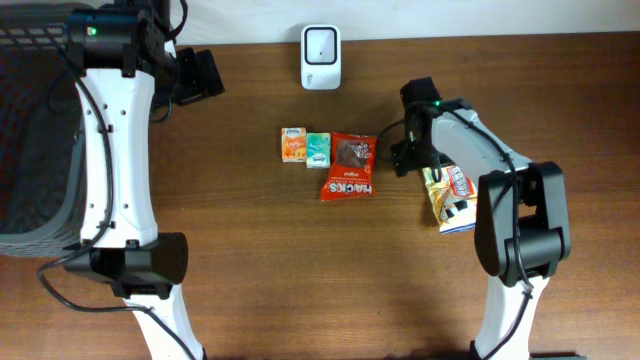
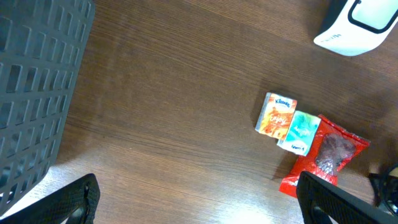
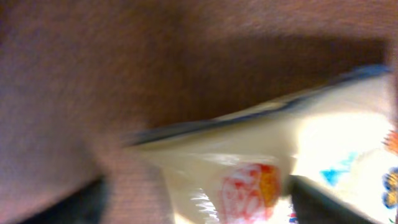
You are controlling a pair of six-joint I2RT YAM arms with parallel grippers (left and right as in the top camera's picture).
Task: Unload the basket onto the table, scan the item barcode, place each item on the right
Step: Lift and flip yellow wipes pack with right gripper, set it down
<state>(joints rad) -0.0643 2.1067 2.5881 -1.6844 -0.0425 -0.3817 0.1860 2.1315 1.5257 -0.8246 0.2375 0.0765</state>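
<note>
Straddling the snack bag (image 3: 249, 155) on the table (image 1: 250, 250), the right fingers (image 3: 87, 200) are hovering, their grip impossible to tell through blur. The left fingers (image 2: 68, 199) are gaping empty. The scanner (image 1: 321, 56) is sitting well beyond both, with scanning not yet begun.

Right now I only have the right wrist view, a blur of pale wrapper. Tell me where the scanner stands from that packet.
Observer: The white scanner stands at the far edge of the table, well toward the left arm's side of the pale snack packet.
Operator: List what else lies out there.
Observer: A red Hacks bag, a teal tissue pack and an orange Kleenex pack, in a row.
Operator: Report the left gripper.
Observer: The left gripper is open and empty, beside a grey basket.
</note>
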